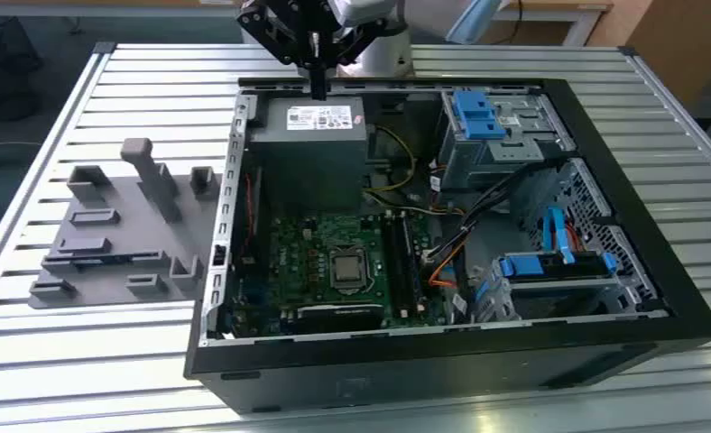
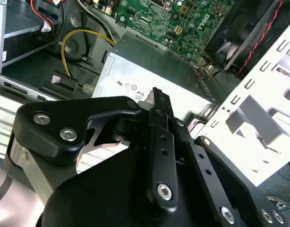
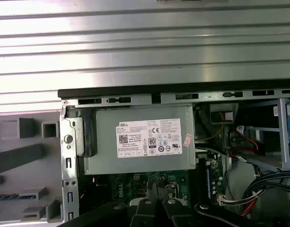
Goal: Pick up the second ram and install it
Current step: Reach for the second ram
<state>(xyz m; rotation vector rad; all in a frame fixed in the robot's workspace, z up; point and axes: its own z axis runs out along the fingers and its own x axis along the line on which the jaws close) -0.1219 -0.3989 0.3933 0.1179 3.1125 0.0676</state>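
Observation:
My gripper (image 1: pixel 317 87) hangs over the far edge of the open computer case (image 1: pixel 644 271), just above the grey power supply (image 1: pixel 308 135). Its black fingers (image 2: pixel 156 97) are pressed together with nothing between them. A thin blue strip (image 3: pixel 15 195), likely the second ram, lies in a slot of the grey tray (image 1: pixel 103 271) on the exterior view's left of the case, well away from the gripper. The green motherboard (image 1: pixel 331 262) with its long dark memory slots (image 1: pixel 401 262) sits in the near half of the case. The first wrist view looks down past the gripper (image 3: pixel 157 201) onto the power supply (image 3: pixel 142 144).
The case stands on a slatted metal table (image 1: pixel 91 361). Tall grey posts (image 1: pixel 151 176) rise from the tray. Blue drive brackets (image 1: pixel 476 113), cables (image 1: pixel 476 225) and a second drive bay (image 1: pixel 549 266) fill the case's right side. A fan (image 2: pixel 239 33) sits near the motherboard.

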